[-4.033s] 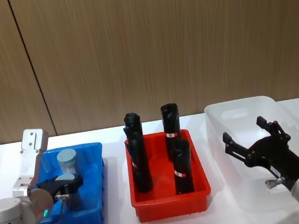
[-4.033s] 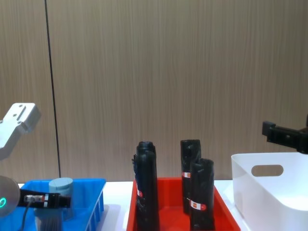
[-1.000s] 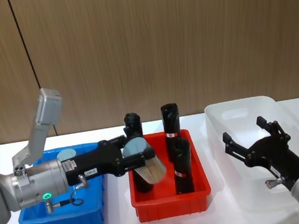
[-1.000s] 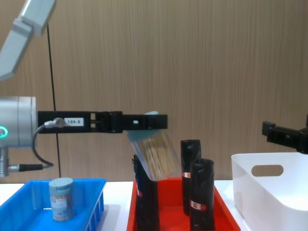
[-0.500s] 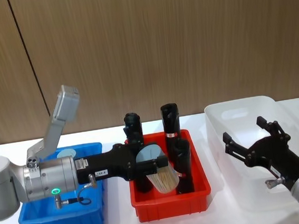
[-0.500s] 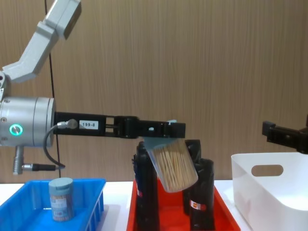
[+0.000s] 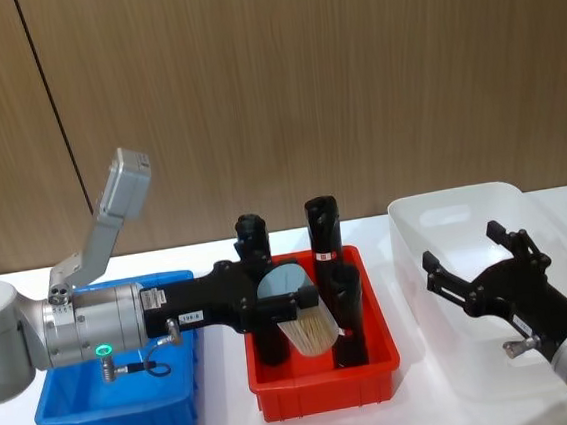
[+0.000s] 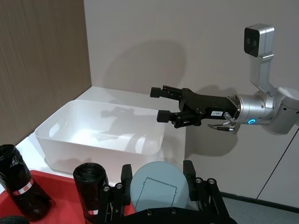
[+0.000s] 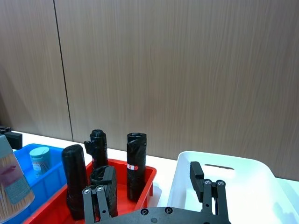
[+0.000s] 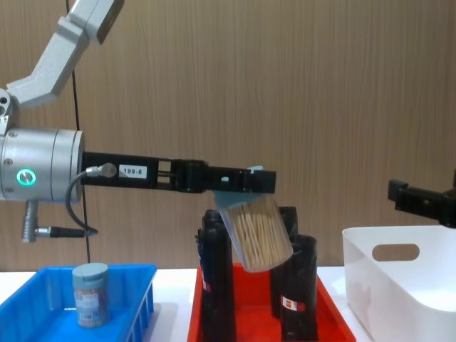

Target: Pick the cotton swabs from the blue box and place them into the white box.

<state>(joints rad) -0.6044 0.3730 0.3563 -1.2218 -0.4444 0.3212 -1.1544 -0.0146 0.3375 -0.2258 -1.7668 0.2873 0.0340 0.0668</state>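
A jar of cotton swabs [image 10: 255, 235] is pinched, tilted, by the left gripper [image 7: 283, 293] above the red crate [image 7: 326, 389]. It should be carried high over the black tubes [image 7: 323, 231] to the white box [image 7: 453, 198] right of the crate, where the right gripper [image 7: 460, 246] hangs, spread open.

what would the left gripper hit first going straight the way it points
Likely the right gripper over the white box, though the held cotton swabs may clip a black cylinder first; depth unclear.
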